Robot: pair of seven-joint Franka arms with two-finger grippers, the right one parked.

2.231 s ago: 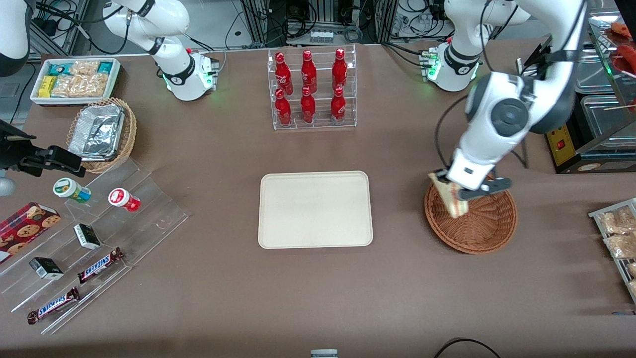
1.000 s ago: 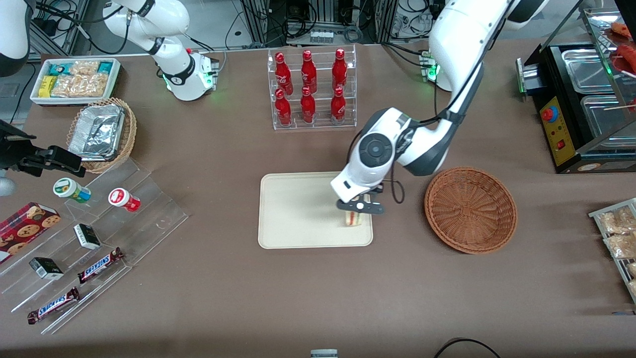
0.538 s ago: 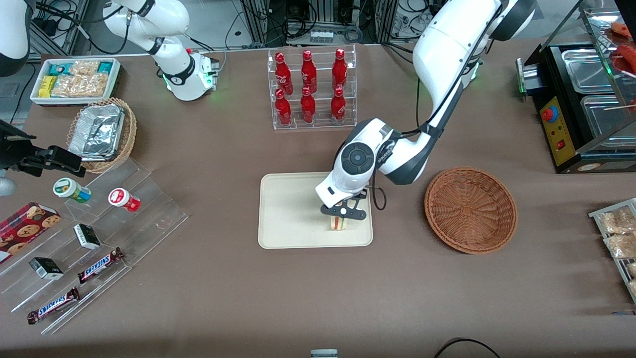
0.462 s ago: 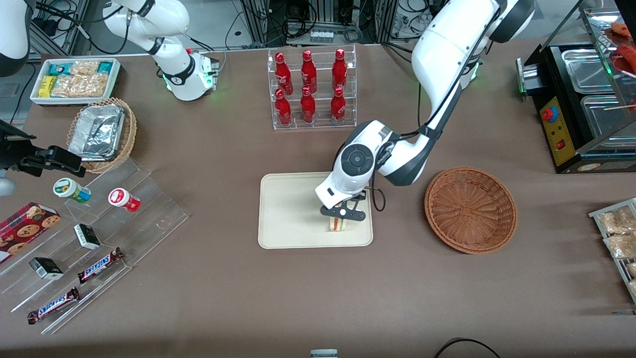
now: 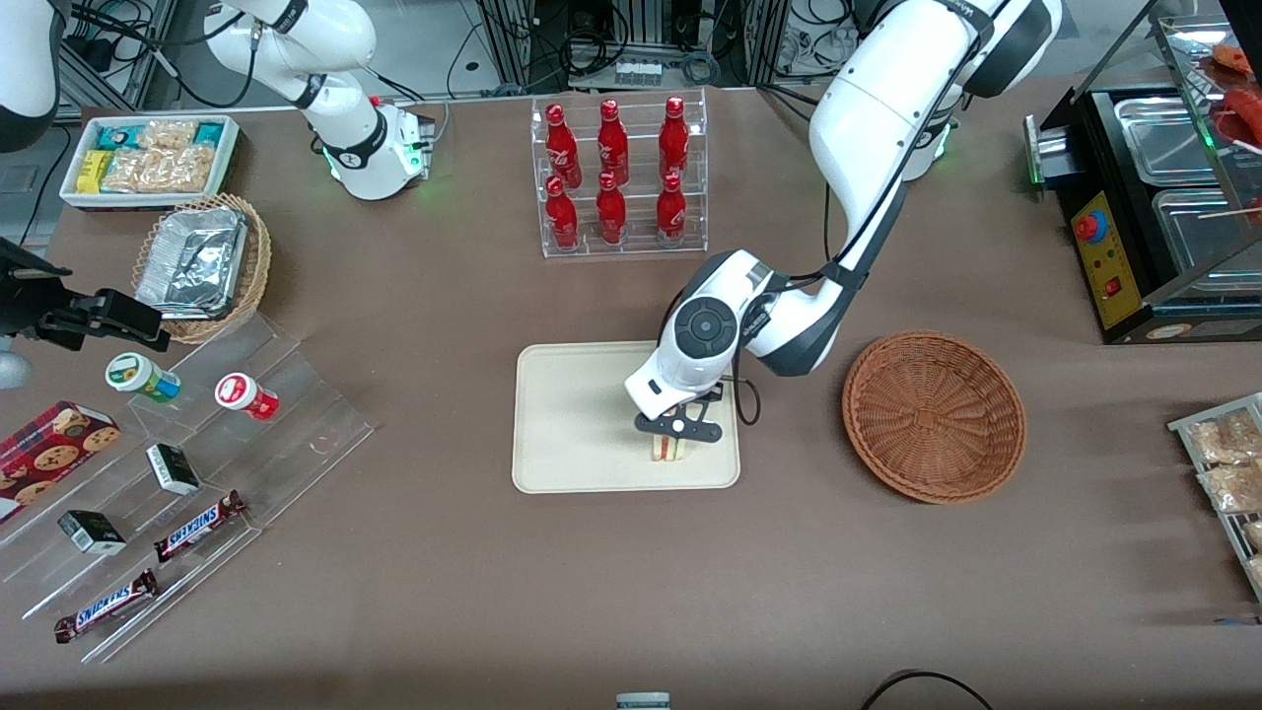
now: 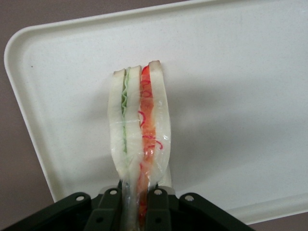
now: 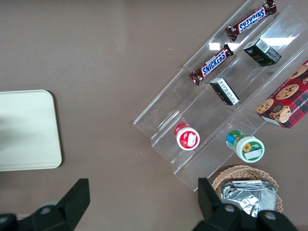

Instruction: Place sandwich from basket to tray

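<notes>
Sandwich (image 5: 670,450) hung clamped in the left gripper (image 5: 676,434) low over the tray (image 5: 572,414), basket (image 5: 933,415) emptied; release seemed next.

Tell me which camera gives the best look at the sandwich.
The left wrist view: the sandwich stands mid-picture, layers clear, pinched in the gripper over the tray. The front view shows only its tip under the gripper; the right wrist view misses it.

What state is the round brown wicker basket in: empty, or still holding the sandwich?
Empty. The front view shows only bare weave inside the basket; the sandwich is over the tray, clamped in the gripper.
</notes>
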